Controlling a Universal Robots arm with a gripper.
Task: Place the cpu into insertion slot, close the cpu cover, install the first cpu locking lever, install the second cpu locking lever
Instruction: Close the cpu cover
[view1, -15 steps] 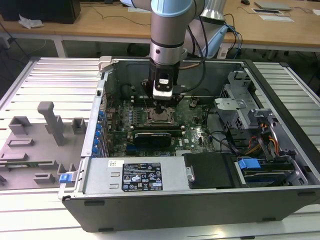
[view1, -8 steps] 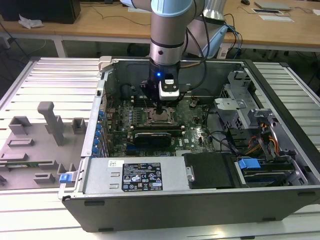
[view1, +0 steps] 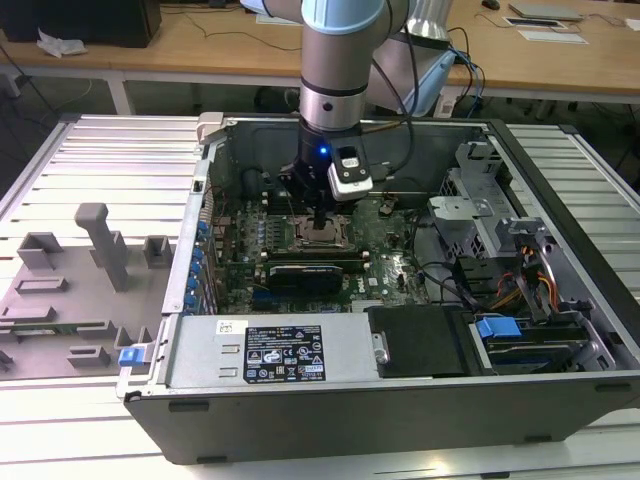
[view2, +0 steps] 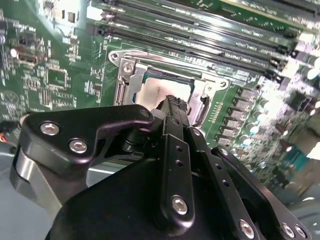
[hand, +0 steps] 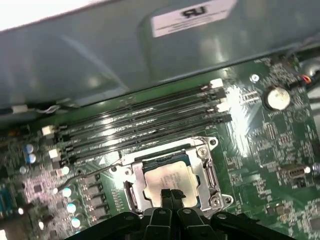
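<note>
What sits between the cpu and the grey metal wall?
In the first wrist view, long black memory slots lie side by side between the cpu and the grey wall.

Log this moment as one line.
gripper: shut, tips above cpu | cpu: seated, lying flat | cover: down, framing cpu | contact: cannot tell

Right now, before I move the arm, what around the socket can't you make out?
Near edge of the cpu: behind the claw in the first wrist view.
Whether the claw touches the cpu: its own body covers the contact spot in both wrist views.
Near side of the cpu cover: hidden by the claw, first wrist view.
The socket, exterior view: too small, claw in front.
</note>
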